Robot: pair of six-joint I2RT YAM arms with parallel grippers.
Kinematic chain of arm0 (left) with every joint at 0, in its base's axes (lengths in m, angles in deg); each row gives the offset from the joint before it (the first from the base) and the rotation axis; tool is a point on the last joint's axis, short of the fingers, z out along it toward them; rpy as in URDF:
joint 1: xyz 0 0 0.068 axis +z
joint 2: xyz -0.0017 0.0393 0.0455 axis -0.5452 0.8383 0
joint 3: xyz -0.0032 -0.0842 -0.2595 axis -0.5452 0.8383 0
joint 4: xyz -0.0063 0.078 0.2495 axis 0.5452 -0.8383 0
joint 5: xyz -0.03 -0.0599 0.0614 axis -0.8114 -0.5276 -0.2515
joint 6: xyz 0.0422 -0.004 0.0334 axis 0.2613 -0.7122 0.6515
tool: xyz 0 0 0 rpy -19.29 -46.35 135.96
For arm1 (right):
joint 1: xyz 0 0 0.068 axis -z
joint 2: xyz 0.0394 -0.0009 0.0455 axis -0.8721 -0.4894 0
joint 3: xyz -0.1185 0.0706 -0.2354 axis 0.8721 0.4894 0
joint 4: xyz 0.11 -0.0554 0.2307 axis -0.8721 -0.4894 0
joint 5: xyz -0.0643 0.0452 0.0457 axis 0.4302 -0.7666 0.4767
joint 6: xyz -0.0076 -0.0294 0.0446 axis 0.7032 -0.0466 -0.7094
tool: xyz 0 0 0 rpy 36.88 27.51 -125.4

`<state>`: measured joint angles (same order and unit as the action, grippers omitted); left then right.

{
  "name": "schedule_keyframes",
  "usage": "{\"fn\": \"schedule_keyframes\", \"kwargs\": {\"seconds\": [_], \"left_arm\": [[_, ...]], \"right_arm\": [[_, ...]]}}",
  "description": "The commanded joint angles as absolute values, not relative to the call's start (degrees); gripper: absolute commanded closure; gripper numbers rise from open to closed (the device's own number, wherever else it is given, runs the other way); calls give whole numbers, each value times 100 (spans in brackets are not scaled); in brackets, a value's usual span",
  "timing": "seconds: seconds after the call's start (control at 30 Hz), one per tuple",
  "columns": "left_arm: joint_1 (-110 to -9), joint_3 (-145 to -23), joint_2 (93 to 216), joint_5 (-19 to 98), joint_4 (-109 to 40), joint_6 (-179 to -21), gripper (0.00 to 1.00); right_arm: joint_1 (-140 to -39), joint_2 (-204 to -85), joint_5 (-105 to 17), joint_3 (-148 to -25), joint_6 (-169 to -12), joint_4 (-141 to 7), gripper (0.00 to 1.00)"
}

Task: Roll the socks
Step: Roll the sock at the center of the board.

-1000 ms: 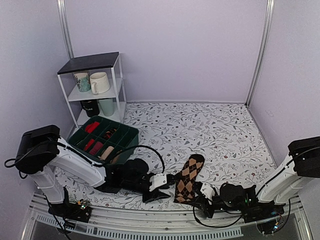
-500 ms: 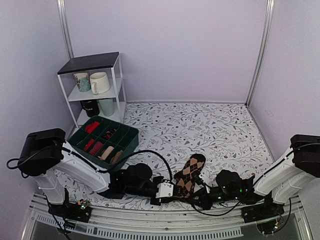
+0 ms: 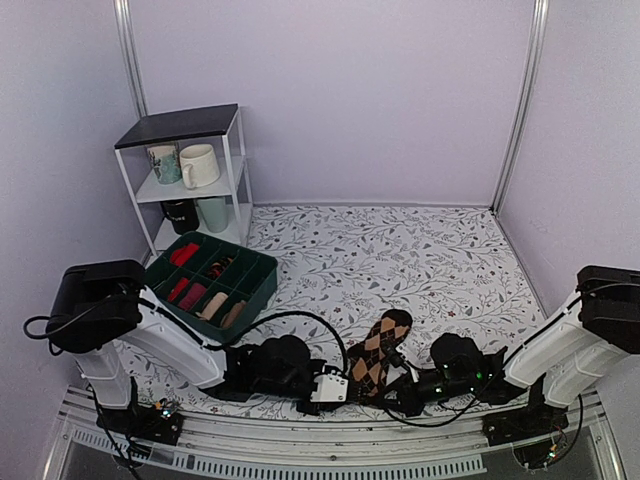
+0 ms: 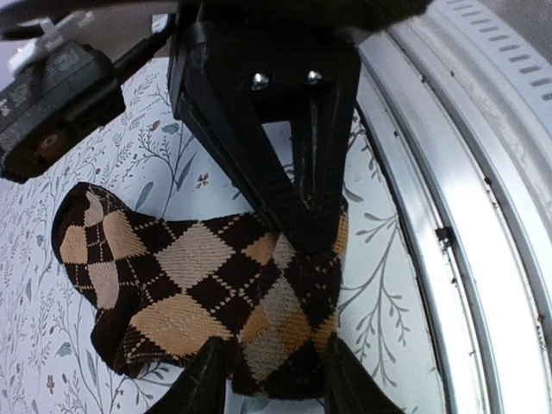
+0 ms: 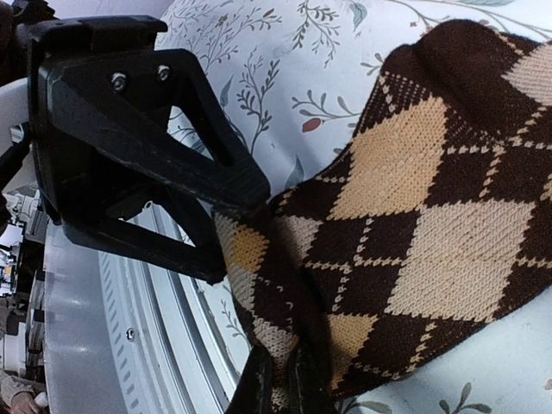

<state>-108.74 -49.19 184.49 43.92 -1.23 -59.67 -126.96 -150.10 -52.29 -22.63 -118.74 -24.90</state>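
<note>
A metal rail [image 3: 300, 455] runs along the near edge of the bench [image 3: 440, 260], which is covered with a leaf-print cloth. Just beyond the rail both arms lie low and meet at the near end of the socks [image 3: 380, 348].

The left hand [image 4: 276, 349] comes in from the left with its fingers apart. The near end of the socks lies between them, and I cannot tell whether they press on it. The right hand [image 5: 280, 362] comes in from the right with its fingers together, clamped on a raised fold of the same near end. The two hands sit just beside each other, almost tip to tip.

The socks are brown with tan diamonds. They lie flat on the bench, stretching from the hands away and slightly to the right. The toe end is the far end.

Further back on the left stands a green bin [image 3: 258, 288] with dividers, holding red and beige rolls in its compartments. Behind it, against the left wall, is a white shelf [image 3: 180, 125] with a dark top. A patterned mug [image 3: 165, 163] and a white mug [image 3: 200, 165] stand on its middle level. A black mug [image 3: 180, 215] and a pale green mug [image 3: 213, 213] stand below.
</note>
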Motion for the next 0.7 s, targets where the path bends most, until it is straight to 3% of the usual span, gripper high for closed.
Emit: {"fn": "schedule_keyframes", "kwargs": {"seconds": [0.0,0.47,0.67], "left_arm": [[-10927,-5002,18613,4477,-376,-5945,61],[-11010,-4851,18511,4277,236,-6071,58],[-11008,-5000,18747,4138,186,-6143,61]], "right_arm": [[-12609,-15113,-5400,-2037,-11922,-3473,100],[-12538,-15305,-5543,-2134,-11898,-3491,100],[-12515,-15307,-5562,-2135,-11902,-3491,100]]}}
